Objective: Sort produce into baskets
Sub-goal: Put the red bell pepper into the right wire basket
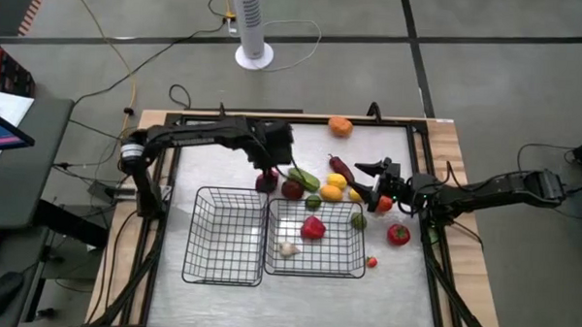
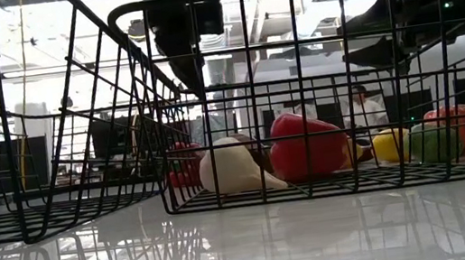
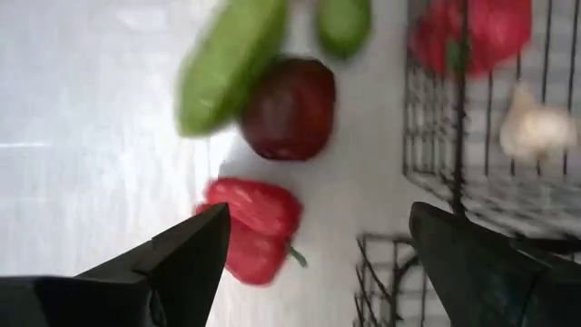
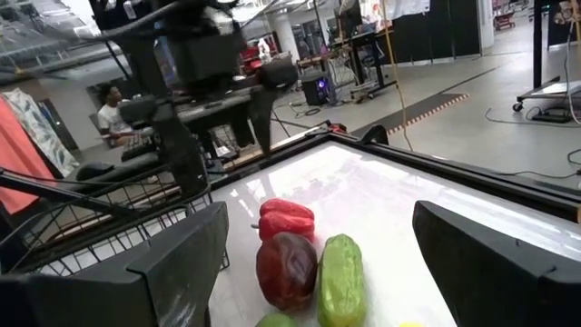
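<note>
The red pepper (image 3: 252,229) lies on the bare surface (image 1: 384,283) just outside the far rims of the two baskets, near the gap between the left basket (image 1: 225,236) and the right basket (image 1: 315,242). Beside it are a dark red fruit (image 3: 289,107) and a long green vegetable (image 3: 229,62). It looks light, hollow, smooth and probably slippery, so a hold across its lobed body should suit better than the thin stem. The left pincer (image 3: 318,245) hangs over it, wide open and empty. The right pincer (image 4: 318,263) is also spread and empty, held well above the table, facing the pile of produce from the other side.
</note>
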